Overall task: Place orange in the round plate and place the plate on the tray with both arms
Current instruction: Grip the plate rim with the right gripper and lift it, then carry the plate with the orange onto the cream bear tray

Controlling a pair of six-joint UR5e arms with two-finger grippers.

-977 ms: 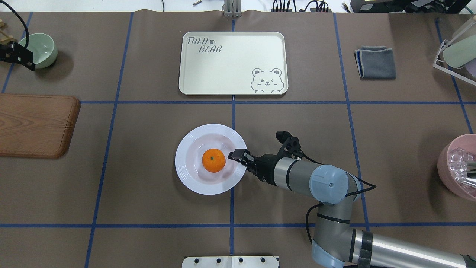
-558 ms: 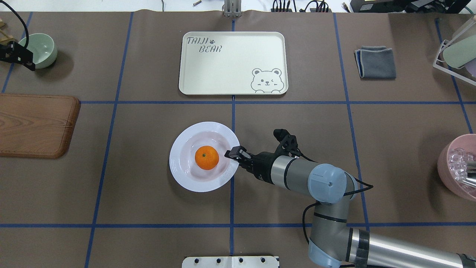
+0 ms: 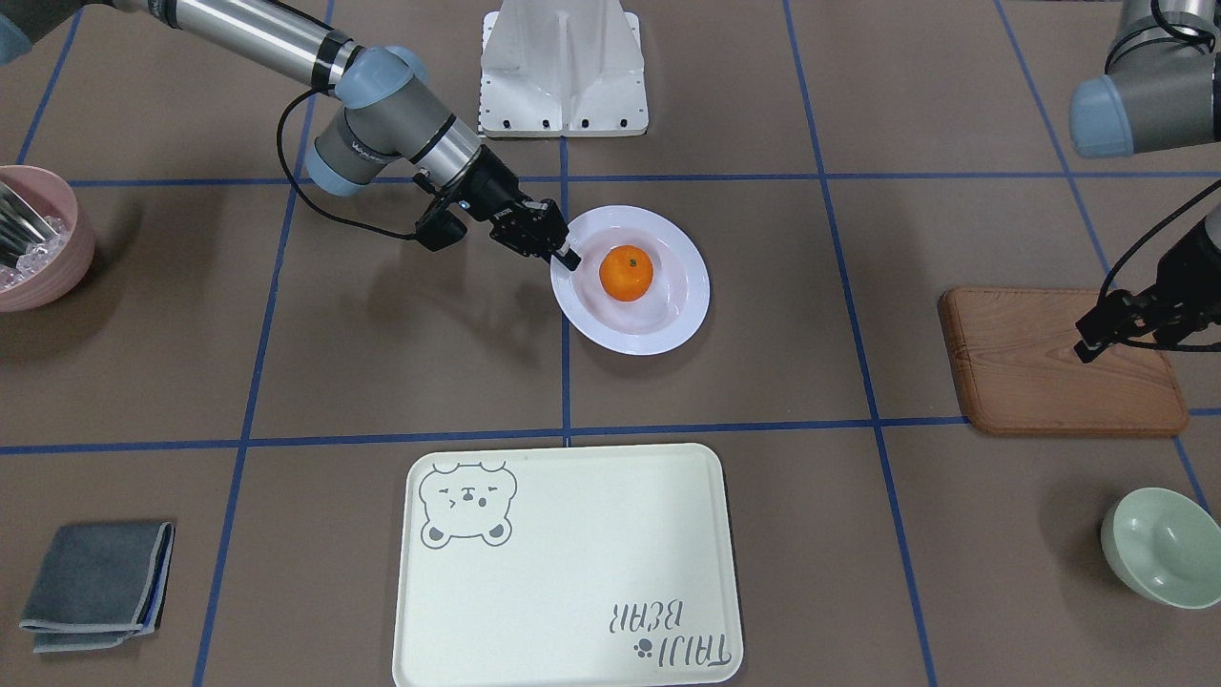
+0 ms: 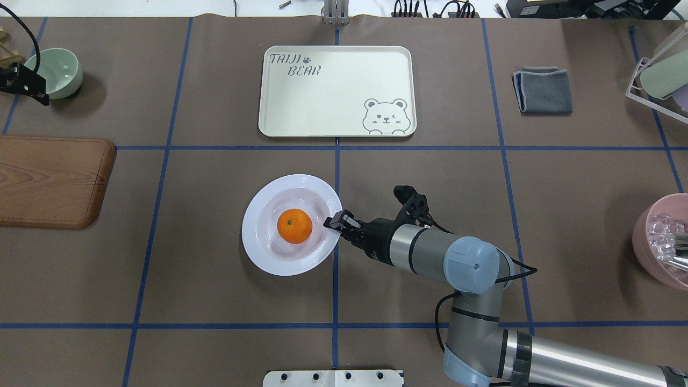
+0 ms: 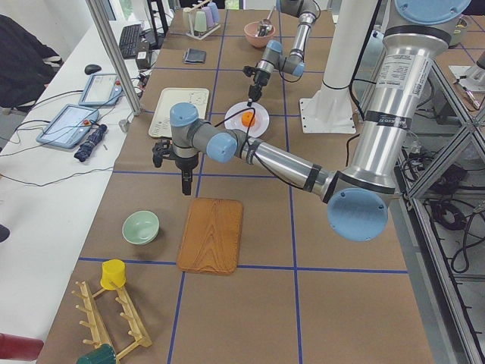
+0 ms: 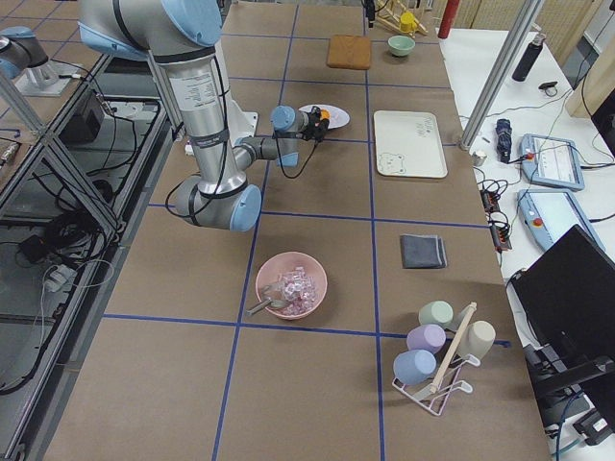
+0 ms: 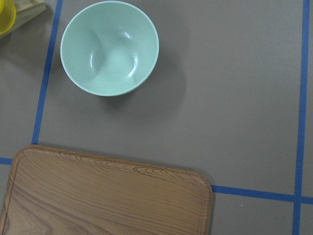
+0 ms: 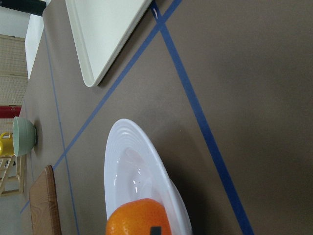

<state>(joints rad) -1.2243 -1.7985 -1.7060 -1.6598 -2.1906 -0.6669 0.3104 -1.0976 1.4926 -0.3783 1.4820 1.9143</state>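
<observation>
The orange [image 4: 294, 226] is seated in the round plate [image 4: 258, 250], whose right rim is being clamped by the right gripper [image 4: 334, 221]. Transfer to the far tray [image 4: 333, 80] is outstanding. State of left gripper [image 3: 1090, 343] cannot be told

Overhead peers forward-down, tray [image 4: 333, 91] at 12 o'clock | front camera faces it, tray at 6 | side cameras watch lengthwise from afar | left wrist close above green bowl [image 7: 110, 49] | right wrist skims round plate [image 8: 122, 147], shared by exteriors
</observation>
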